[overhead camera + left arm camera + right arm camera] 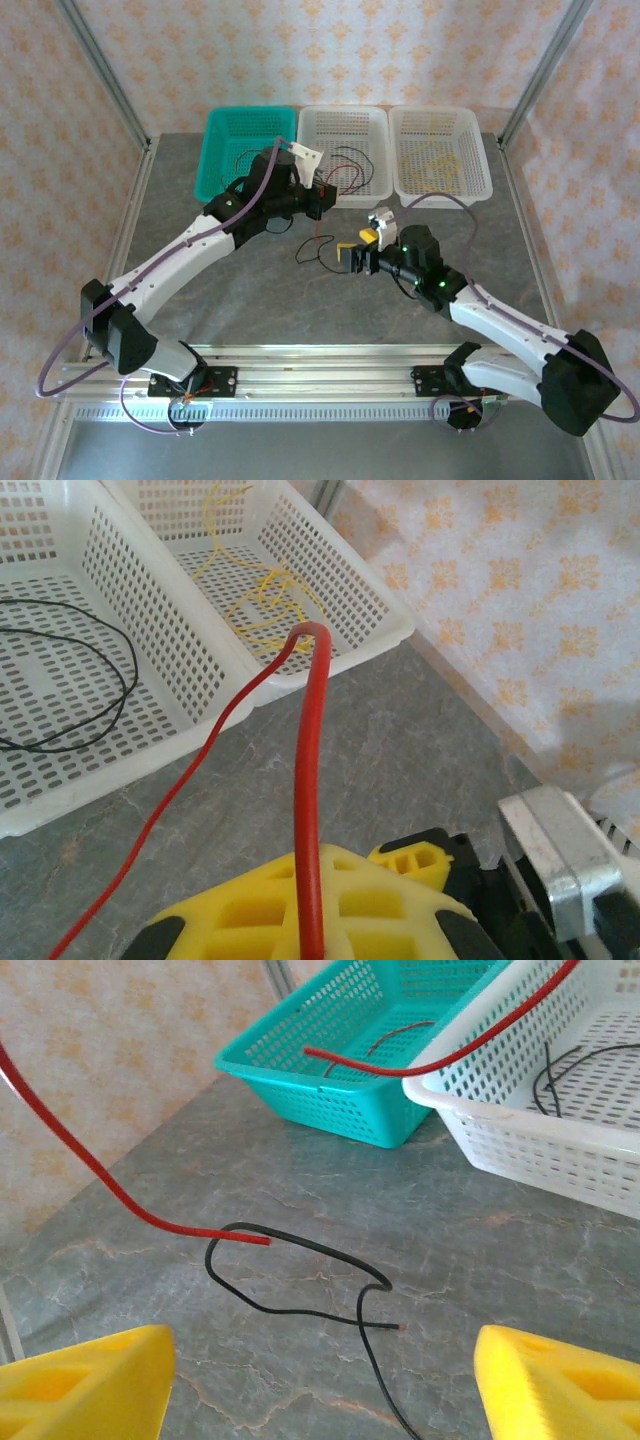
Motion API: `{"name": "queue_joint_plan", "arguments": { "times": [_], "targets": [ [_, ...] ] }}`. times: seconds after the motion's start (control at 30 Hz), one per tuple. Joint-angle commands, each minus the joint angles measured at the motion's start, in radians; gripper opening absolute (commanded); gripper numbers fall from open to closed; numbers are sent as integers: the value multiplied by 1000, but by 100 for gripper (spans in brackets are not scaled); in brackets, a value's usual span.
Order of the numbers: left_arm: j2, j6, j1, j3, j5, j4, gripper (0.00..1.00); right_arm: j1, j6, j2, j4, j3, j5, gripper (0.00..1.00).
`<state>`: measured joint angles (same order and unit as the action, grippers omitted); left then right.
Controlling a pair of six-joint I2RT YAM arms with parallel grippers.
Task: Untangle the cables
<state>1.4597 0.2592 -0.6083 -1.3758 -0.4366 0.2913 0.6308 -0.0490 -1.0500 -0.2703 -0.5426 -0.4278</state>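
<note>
On the grey marbled counter [250, 300]: a thin black flexible cable [300, 1295] lies in a loose, crossed loop just ahead of my right fingers [357, 246].
My left fingers [345, 885]: yellow and clamped tight on a thin red flexible cable [312, 730]. It rises from between them, bends sharply at its top and falls back toward the lower left.
My right fingers: yellow, spread wide with nothing between them, well above the counter near the black loop.
Red end: one tip of red cable comes down to the counter at the black loop; I cannot tell whether it touches.
Teal perforated plastic basket [250, 150]: left of the row at the far edge, with a short arc of red showing inside it.
Middle white perforated plastic basket [345, 150]: holds a second thin black cable [90, 680]. In my right wrist view a red strand crosses in front of its corner.
Right white perforated plastic basket [440, 150]: holds a thin yellow cable [265, 605] in loose coils.
</note>
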Motion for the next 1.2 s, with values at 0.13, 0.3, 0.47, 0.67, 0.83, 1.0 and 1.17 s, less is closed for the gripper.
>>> {"name": "queue_joint_plan", "arguments": {
  "times": [0.13, 0.3, 0.47, 0.67, 0.83, 1.0, 1.17],
  "targets": [
    [-28, -24, 13, -36, 3, 11, 0, 3, 144, -72, -216, 34, -16, 73],
    [-39, -31, 17, -49, -7, 17, 0, 3, 260, -155, -150, -28, -65, 83],
    [-46, -34, 19, -56, -22, 21, 0, 1, 324, -238, -119, -89, -123, 89],
    [-55, -37, 21, -63, -22, 32, 0, -5, 334, -335, -159, -139, -129, 83],
    [-62, -34, 22, -62, -18, 33, 0, -6, 340, -370, -148, -167, -159, 66],
    [-68, -31, 22, -52, -10, 26, 0, -6, 329, -356, -141, -162, -166, 45],
    [-73, -29, 22, -51, -10, 28, 0, -6, 318, -343, -138, -158, -161, 35]
  ]
}}
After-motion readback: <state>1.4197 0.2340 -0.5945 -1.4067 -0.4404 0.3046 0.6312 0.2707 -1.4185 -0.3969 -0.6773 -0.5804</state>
